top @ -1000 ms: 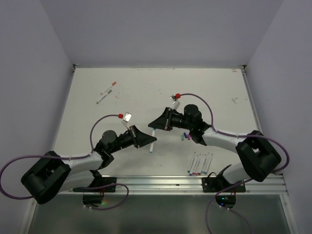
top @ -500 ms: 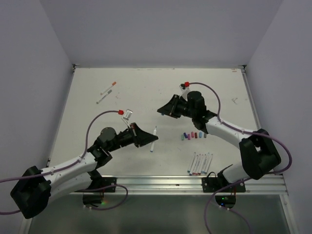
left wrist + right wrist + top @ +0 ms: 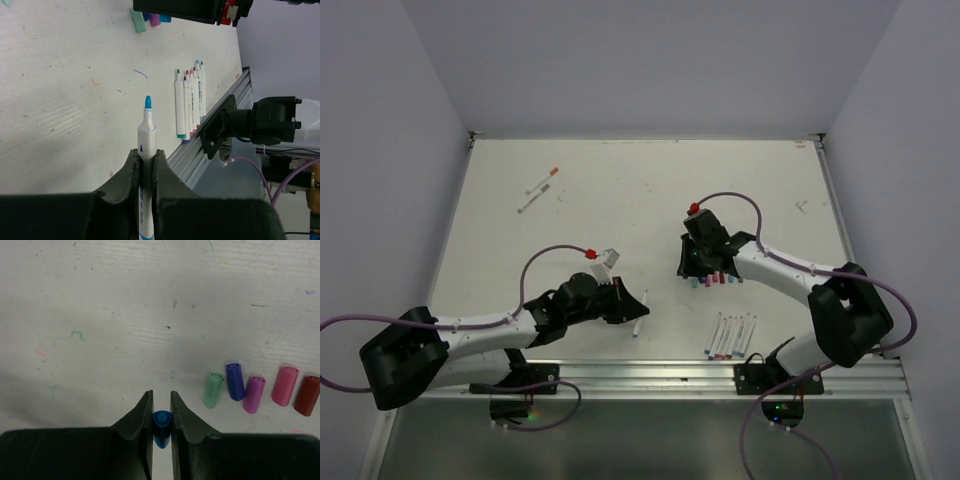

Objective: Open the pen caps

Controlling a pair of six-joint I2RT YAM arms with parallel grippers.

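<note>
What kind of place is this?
Probably a robot lab bench: a left arm and right arm bolted to a metal rail, a walled-in white table, marker pens lined up.

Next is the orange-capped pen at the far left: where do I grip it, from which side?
Probably the white barrel of the orange-capped pen, mid-length, from straight above, squeezing across its diagonal line. It lies flat, and that leaves the cap free for pulling.

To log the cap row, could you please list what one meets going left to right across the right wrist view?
blue cap between the jaws → mint-green cap → dark blue cap → purple cap → pink cap → dark red cap
</note>
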